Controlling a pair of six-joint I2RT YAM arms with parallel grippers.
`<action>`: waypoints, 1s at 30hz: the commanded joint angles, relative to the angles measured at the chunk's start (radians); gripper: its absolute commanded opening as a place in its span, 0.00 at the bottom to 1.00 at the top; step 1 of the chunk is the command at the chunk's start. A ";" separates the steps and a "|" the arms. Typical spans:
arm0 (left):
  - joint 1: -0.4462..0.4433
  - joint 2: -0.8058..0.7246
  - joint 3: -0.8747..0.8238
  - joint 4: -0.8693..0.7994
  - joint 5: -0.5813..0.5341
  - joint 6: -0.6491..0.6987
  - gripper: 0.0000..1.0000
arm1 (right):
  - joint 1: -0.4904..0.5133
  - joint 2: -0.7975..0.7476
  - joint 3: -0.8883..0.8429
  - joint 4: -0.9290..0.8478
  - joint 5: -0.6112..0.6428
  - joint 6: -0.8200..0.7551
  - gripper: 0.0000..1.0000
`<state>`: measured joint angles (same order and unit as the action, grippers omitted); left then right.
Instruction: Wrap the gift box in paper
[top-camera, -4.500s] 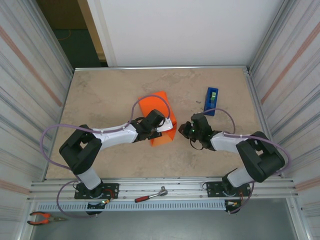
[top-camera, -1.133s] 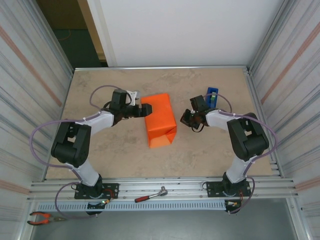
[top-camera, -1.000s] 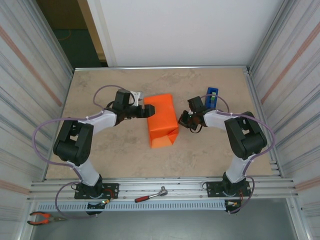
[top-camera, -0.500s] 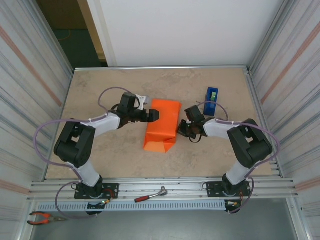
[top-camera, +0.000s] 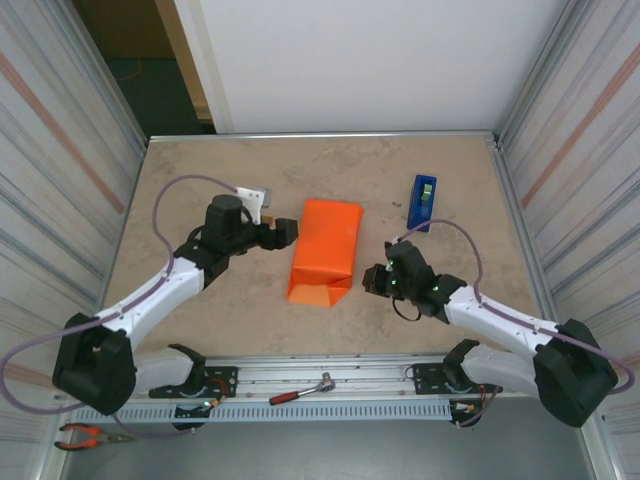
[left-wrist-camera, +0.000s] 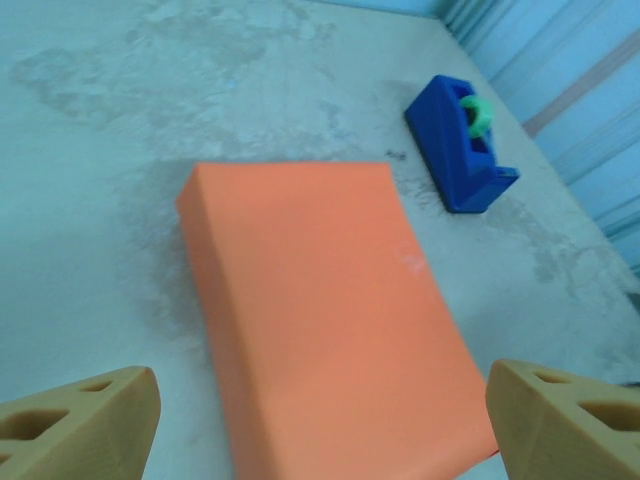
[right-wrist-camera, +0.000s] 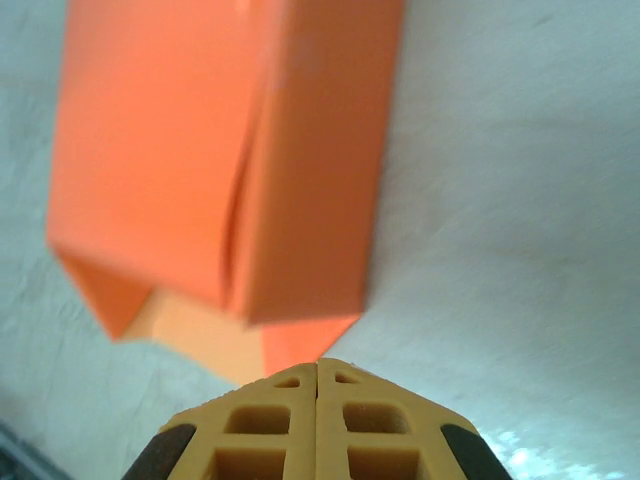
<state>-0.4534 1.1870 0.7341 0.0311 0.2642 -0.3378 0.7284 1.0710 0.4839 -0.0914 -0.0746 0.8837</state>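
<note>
Gift box: The gift box (top-camera: 325, 250) lay at the centre of the counter (top-camera: 200, 180), its long axis running from upper to lower frame in the overhead view, leaning slightly to the left at the bottom.
Wrap: The paper (right-wrist-camera: 150, 130), bright orange and matte, covered every face that showed. The top was flat and the long edges were crisp. The right wrist view showed a lengthwise overlap seam.
Lower end: Triangular flaps (right-wrist-camera: 95, 285) splayed outward here, with a paler inner face between them. A small piece of clear tape was visible on the parcel's right long edge.
Left fingers: The left gripper (top-camera: 285, 232) stood spread wide and empty, just beside the box's upper-left edge. It did not touch the box.
Right fingers: The right gripper (top-camera: 372, 280) was clenched on nothing, just right of the box's lower end and pointed toward the loose flaps.
Nearby: A blue tape dispenser (top-camera: 423, 202) stood apart at the upper right of the box.
Risk, flaps: The unsecured end looked likely to spring wider if nothing pressed it down, and the seam could loosen with it.
Risk, sliding: A one-sided push from the clenched fingers would probably skid the light parcel across the smooth counter unless the other arm braced it.
Risk, creasing: A fingertip pressed in hard could dent or tear the thin sheet.
</note>
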 joint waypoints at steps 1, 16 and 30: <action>0.006 -0.090 -0.120 -0.018 -0.126 -0.053 0.84 | 0.085 0.013 -0.007 0.069 0.075 -0.020 0.00; 0.010 -0.299 -0.430 0.114 -0.101 -0.295 0.67 | 0.210 0.350 0.058 0.268 0.204 0.005 0.00; -0.085 -0.199 -0.472 0.185 -0.086 -0.335 0.62 | 0.130 0.358 0.049 0.266 0.158 -0.008 0.00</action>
<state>-0.5182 0.9867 0.2893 0.1875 0.2073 -0.6437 0.8551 1.4654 0.5156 0.1841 0.0940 0.8814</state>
